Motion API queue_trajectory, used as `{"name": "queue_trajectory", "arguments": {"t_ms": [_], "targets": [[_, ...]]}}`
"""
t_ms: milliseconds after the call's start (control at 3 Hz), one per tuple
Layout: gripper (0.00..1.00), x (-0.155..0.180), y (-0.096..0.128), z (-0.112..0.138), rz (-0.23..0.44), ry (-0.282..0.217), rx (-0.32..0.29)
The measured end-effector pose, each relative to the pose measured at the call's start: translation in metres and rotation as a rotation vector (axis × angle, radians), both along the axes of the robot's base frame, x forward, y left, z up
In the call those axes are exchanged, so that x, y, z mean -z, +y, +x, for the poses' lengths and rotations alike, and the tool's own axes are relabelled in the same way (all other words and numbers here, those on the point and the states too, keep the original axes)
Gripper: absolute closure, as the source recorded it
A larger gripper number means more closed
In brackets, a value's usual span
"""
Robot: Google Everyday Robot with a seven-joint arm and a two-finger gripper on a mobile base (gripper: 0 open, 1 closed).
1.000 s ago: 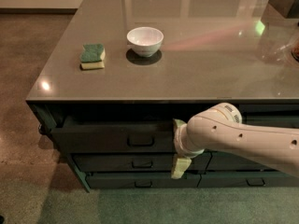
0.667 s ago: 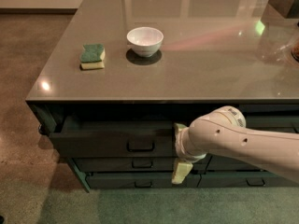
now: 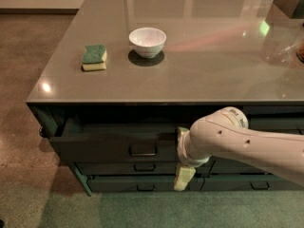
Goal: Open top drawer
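The top drawer [image 3: 99, 148] is a wide dark grey-green drawer under the counter top, pulled partly out, with a strip of its inside showing at the left. Its small dark loop pull [image 3: 142, 149] sits at the centre of the front. My gripper [image 3: 182, 155] is just right of the pull, against the drawer front's right end. One pale fingertip [image 3: 182, 133] is at the drawer's upper edge and the other hangs below the front. They stand apart and hold nothing. My white arm reaches in from the right.
A white bowl [image 3: 147, 41] and a green and yellow sponge [image 3: 94, 57] sit on the grey counter top [image 3: 213, 65]. Two lower drawers [image 3: 118, 167] with like pulls are shut below. A second drawer stack [image 3: 256, 184] is to the right, behind my arm.
The top drawer has slid a little further out toward the camera. My gripper and arm have moved slightly forward with it.
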State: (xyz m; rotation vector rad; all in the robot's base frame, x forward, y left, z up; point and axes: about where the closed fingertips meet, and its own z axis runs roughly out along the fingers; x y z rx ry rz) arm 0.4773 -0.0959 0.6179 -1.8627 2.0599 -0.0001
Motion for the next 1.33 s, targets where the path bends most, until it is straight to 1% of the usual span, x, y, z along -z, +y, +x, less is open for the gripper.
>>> {"name": "queue_trajectory", "arguments": {"t_ms": [333, 667, 1000, 1333], "targets": [[0.00, 0.000, 0.000, -0.018, -0.006, 0.048, 0.023], [0.00, -0.001, 0.000, -0.049, 0.001, 0.107, 0.063], [0.00, -0.001, 0.000, -0.049, 0.001, 0.107, 0.063], [0.00, 0.003, 0.000, -0.057, -0.003, 0.105, 0.064]]}}
